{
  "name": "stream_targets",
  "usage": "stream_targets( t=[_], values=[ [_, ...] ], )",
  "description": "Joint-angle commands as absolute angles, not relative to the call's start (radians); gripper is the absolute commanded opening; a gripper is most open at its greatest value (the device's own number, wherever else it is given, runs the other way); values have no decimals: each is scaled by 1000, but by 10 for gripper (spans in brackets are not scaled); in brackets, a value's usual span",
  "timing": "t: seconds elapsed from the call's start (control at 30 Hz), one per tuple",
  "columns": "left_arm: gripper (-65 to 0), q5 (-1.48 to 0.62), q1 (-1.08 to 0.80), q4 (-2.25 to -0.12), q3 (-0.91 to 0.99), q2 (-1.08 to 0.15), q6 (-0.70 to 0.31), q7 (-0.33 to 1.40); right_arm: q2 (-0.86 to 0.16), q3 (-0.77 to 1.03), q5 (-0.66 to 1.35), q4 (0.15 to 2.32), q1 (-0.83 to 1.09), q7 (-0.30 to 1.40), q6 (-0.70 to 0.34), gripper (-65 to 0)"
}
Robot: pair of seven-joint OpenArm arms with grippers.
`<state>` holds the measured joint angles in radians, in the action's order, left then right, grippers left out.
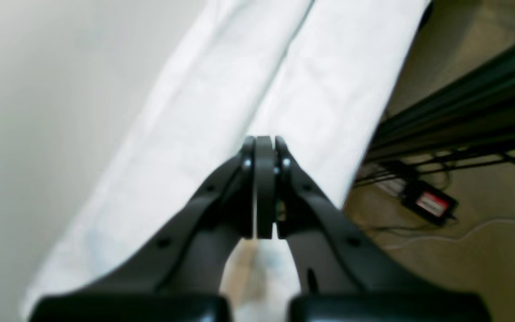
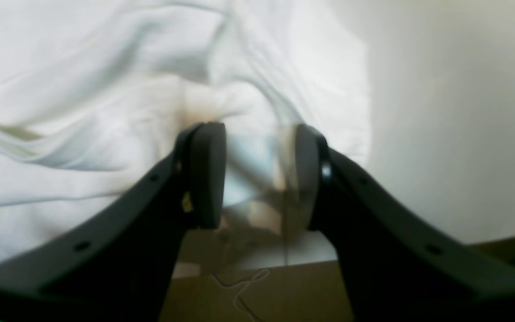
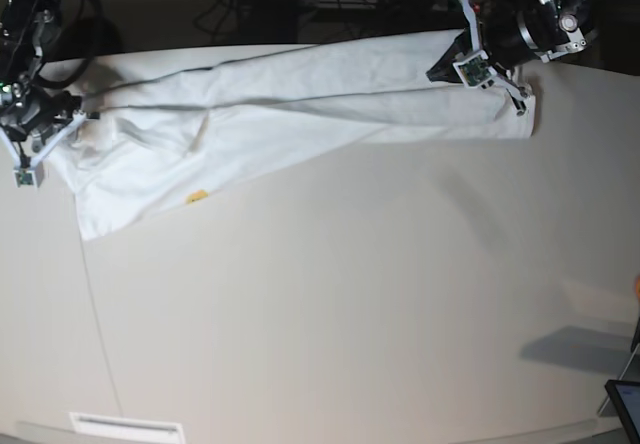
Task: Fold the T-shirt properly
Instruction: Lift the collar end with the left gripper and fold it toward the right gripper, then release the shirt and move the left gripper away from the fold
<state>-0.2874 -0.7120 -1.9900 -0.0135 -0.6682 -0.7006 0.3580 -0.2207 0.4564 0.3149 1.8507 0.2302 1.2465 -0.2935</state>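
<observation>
The T-shirt lies plain white side up, pulled into a long band across the far part of the table, with a speck of yellow print near its left end. My left gripper is at the band's right end. In the left wrist view its jaws are pressed together in the air above the white cloth. My right gripper is at the rumpled left end. Its pads stand apart over wrinkled cloth, and a blurred fold lies between them.
The beige table stretches toward the near side. Beyond the far edge, a black frame, cables and a power adapter are on the floor. A white label strip sits at the front left and a screen corner at the front right.
</observation>
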Motion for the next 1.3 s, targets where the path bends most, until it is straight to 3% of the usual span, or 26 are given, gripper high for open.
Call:
stream_targets(
  t=[0.0, 0.1, 0.23, 0.3, 0.37, 0.4, 0.53, 0.8, 1.27],
  values=[
    [-650, -294, -720, -2003, -5, -682, -698, 366, -236, 475, 318, 1873, 222, 1234, -292, -398],
    [-650, -294, -720, -2003, -8, -661, -698, 432, -237, 496, 318, 1920, 231, 1196, -298, -398],
    [-650, -266, -720, -2002, 12, -613, -668, 503, -239, 421, 320, 1997, 305, 1007, -325, -415],
    [-650, -203, -720, -2000, 22, -572, -638, 530, -271, 352, 320, 1995, 331, 943, -395, -493],
    [-650, -116, -728, -2000, 28, -533, -634, 535, -283, 275, 320, 1995, 346, 908, -458, -624],
    [-650, -76, -730, -2000, 28, -516, -634, 535, -283, 252, 320, 1995, 352, 898, -473, -650],
    [-650, 54, -725, -1995, 30, -449, -634, 536, -280, 216, 318, 1971, 346, 880, -489, -643],
    [-650, 96, -625, -1897, 28, -418, -636, 544, -286, 216, 318, 1840, 280, 886, -489, -644],
    [-650, 97, -280, -1871, -31, -421, -639, 832, -340, 217, 317, 1440, 114, 759, -489, -643]
  ],
)
